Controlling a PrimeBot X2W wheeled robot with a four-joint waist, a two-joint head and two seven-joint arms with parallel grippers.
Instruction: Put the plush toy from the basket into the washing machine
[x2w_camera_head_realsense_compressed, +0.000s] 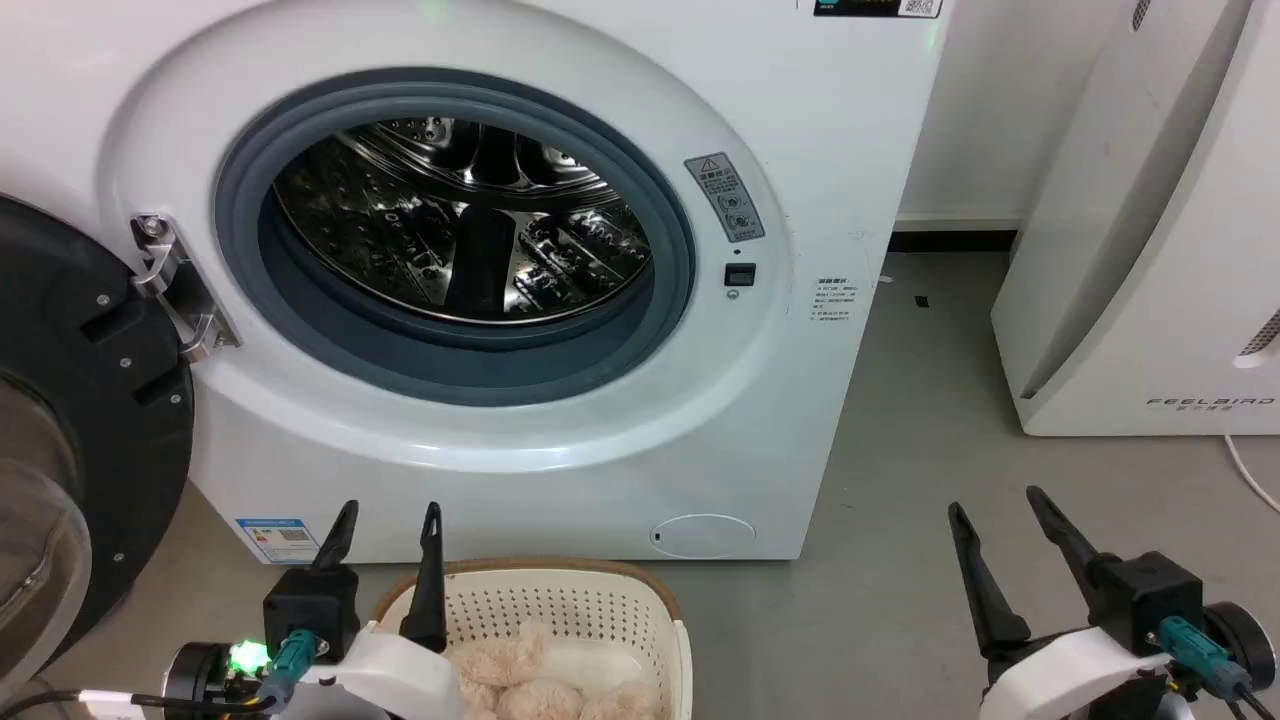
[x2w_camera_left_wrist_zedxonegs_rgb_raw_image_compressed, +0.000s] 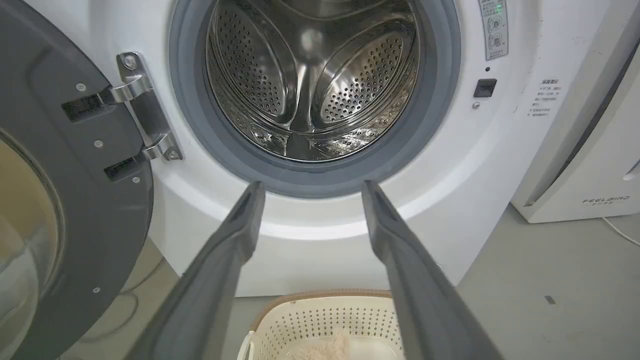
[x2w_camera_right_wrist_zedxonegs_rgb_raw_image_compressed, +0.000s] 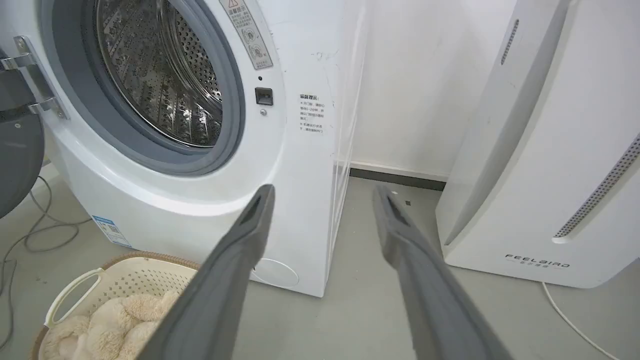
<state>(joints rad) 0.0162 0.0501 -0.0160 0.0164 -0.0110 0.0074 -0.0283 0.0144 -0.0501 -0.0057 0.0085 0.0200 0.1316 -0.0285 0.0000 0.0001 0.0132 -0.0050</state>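
- washer (x2w_camera_head_realsense_compressed: 560, 470): white front-loader, fills upper left of head view. Black round door (x2w_camera_head_realsense_compressed: 90, 400) hangs wide open on its left, on a metal hinge (x2w_camera_head_realsense_compressed: 175, 290).
- drum (x2w_camera_head_realsense_compressed: 460, 220): shiny steel w/ holes, grey rubber ring (x2w_camera_head_realsense_compressed: 680, 260) round the opening.
- basket (x2w_camera_head_realsense_compressed: 570, 605): cream, perforated, brown rim. Sits on the floor (x2w_camera_head_realsense_compressed: 900, 480) just in front of washer, below the opening.
- plush toy (x2w_camera_head_realsense_compressed: 520, 685): fluffy beige, lying inside basket, apart from both claws.
- left claw (x2w_camera_head_realsense_compressed: 391, 506): released, fingers spread & empty. Held above basket's left side, tips pointing at washer front.
- right claw (x2w_camera_head_realsense_compressed: 995, 500): released too, empty. Over bare floor right of basket, well apart from it, aimed btwn washer's right corner & the white appliance.
- white appliance (x2w_camera_head_realsense_compressed: 1150, 250): marked FEELBIRD, stands right of washer w/ a strip of floor btwn them.
- cables: grey cable (x2w_camera_right_wrist_zedxonegs_rgb_raw_image_compressed: 40, 235) on floor under the door, white cable (x2w_camera_right_wrist_zedxonegs_rgb_raw_image_compressed: 565, 315) by the appliance.
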